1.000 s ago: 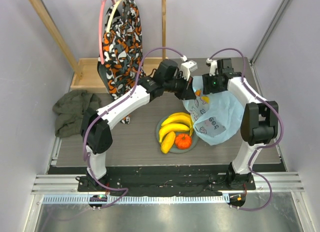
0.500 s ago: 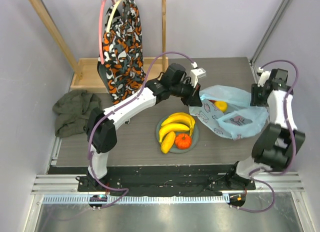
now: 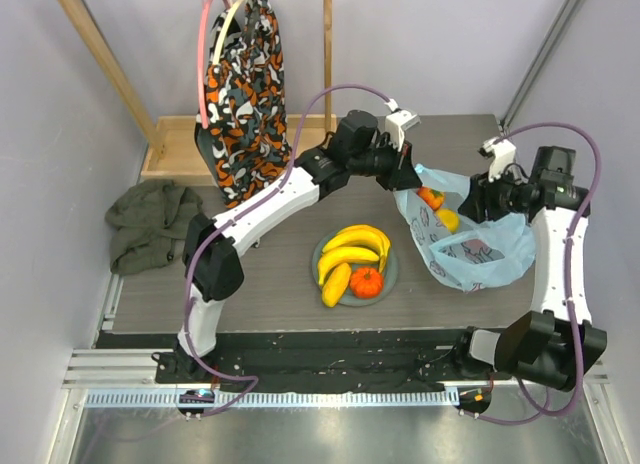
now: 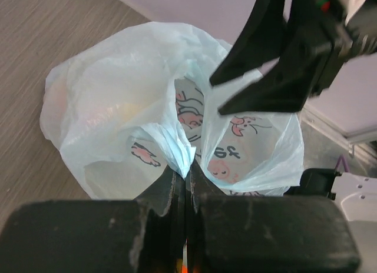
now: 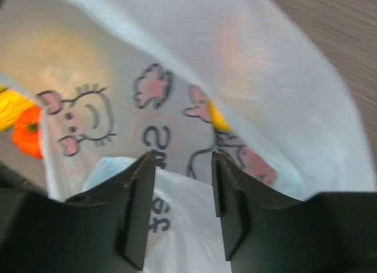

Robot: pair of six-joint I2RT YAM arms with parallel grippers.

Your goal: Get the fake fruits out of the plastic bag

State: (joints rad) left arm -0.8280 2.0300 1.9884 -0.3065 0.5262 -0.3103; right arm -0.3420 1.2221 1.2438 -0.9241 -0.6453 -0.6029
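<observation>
Left gripper (image 4: 184, 170): pressed together on a fold of the plastic bag (image 3: 480, 256) at its rim, holding that lip of the mouth up.
Right gripper (image 5: 184, 162): jaws spread with nothing clamped, poised at the far side of the mouth and pointing in; printed film shows through the gap.
Bag position: hangs from the left gripper over the table (image 3: 270, 284) just right of the plate (image 3: 392, 274), mouth up and toward the right arm.
Fruits inside: a reddish fruit (image 3: 431, 196) and a yellow round fruit (image 3: 449, 220) sit close together just inside the mouth.
Fruits out: banana bunch (image 3: 352, 246), long fruit (image 3: 336, 284) and ribbed orange fruit (image 3: 366, 281) rest on the plate.
Step in hand: likely reaching in for one of the two remaining fruits.
Doing it well: hold the left pinch high and steady so the mouth gapes. Bring the right jaws over the rim, not through the film. Straddle one fruit across its middle.
Watch for: film caught between pad and fruit, and a glossy round fruit squirting out of a shallow grip.
</observation>
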